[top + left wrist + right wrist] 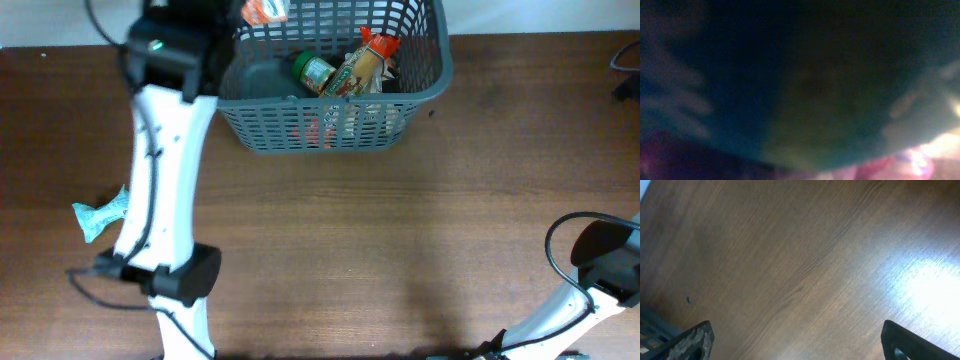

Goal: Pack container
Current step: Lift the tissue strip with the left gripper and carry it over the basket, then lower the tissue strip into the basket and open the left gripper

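Wood table (400, 250), container (300, 125) top cropped (left wrist view blurred).

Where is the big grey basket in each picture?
Overhead: the basket sits at the top middle.
Left wrist: too dark and blurry to tell.
Right wrist: only a slotted corner of it shows, at the bottom left.
Shared landmark: the brown wooden table, which also fills the right wrist view.
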Available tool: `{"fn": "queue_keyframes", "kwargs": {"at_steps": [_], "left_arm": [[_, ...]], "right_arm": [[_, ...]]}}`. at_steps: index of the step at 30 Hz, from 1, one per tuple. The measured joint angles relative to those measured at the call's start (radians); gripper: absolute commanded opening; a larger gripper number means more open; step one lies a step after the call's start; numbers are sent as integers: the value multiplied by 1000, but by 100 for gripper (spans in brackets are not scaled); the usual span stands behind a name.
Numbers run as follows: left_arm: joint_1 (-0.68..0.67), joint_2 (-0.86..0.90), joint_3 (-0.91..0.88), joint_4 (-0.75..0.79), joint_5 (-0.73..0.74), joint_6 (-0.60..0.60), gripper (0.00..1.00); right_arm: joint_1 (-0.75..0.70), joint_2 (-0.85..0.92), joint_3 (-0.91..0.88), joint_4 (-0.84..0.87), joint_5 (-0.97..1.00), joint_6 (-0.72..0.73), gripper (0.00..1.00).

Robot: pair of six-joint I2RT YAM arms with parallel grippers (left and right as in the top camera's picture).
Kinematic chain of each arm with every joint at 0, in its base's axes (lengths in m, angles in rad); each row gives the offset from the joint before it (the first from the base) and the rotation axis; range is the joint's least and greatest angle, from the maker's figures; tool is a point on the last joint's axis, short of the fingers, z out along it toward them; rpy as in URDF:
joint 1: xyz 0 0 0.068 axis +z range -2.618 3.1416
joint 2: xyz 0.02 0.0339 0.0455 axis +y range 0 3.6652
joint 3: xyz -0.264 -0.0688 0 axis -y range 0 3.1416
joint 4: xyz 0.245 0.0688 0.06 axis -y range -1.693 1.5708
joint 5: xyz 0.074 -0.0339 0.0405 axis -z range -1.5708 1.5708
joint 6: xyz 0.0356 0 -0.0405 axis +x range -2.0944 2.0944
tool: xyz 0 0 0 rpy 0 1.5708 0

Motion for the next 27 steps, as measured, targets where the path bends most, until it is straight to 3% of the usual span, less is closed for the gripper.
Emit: {"fn": "queue_keyframes", "kwargs": {"at_steps": [16,20,24,27], "left_arm": [[-2,319,-13,-201,1,3,3],[-2,344,-13,-241,6,3,19],[-2,358,-13,-253,10,6,47],[-2,359,-13,-252,10,10,58]], "right_arm": [[0,0,0,0,0,0,99],[0,0,0,0,0,0,99],[0,0,0,0,0,0,99],[0,0,0,0,0,0,99]]}}
